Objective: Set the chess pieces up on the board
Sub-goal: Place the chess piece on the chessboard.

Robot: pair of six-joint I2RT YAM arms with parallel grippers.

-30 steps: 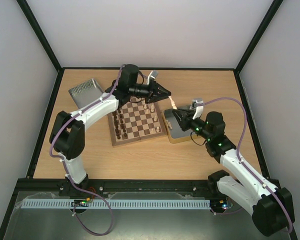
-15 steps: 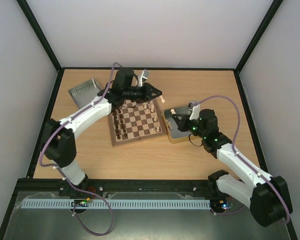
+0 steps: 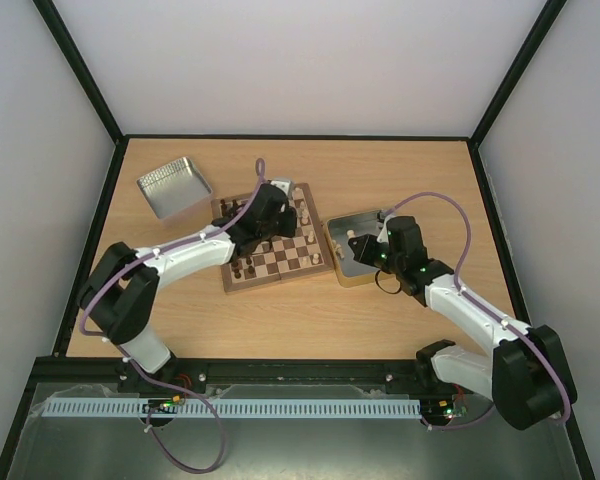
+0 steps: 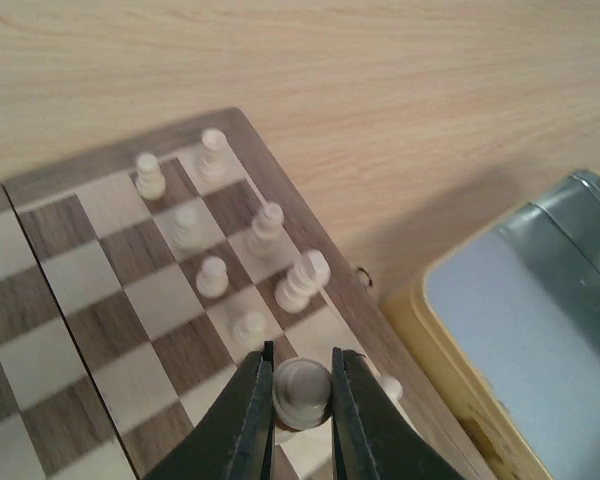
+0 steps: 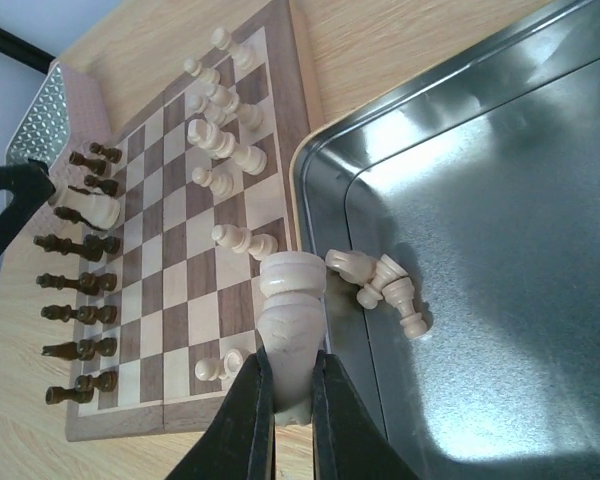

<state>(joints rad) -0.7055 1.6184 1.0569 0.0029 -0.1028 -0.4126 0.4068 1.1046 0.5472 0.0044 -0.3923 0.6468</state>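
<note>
Findings, nearest first.

1. The right hand is clamped on a tall cream piece. It hangs over the rim of the metal tin, just beside the board. Most of the piece juts past the fingertips, so in my judgement it could pivot or slip during the carry.
2. A few loose cream pieces lie tumbled in the tin near that rim. A low pass could scatter them.
3. The left hand is clamped on the round head of a cream pawn, over the board's squares on the tin side. Whether the pawn's foot touches the board cannot be told.
4. Standing cream pieces crowd the squares just beyond that hand. Opening the fingers or withdrawing at a slant could topple the closest ones.
5. Both arms work the same side of the board. The right hand's delivery risks contact with the left arm unless one yields.
6. Dark pieces stand ranked along the opposite side, well apart from both hands.
7. A second tin sits farther off on the surface.
</note>
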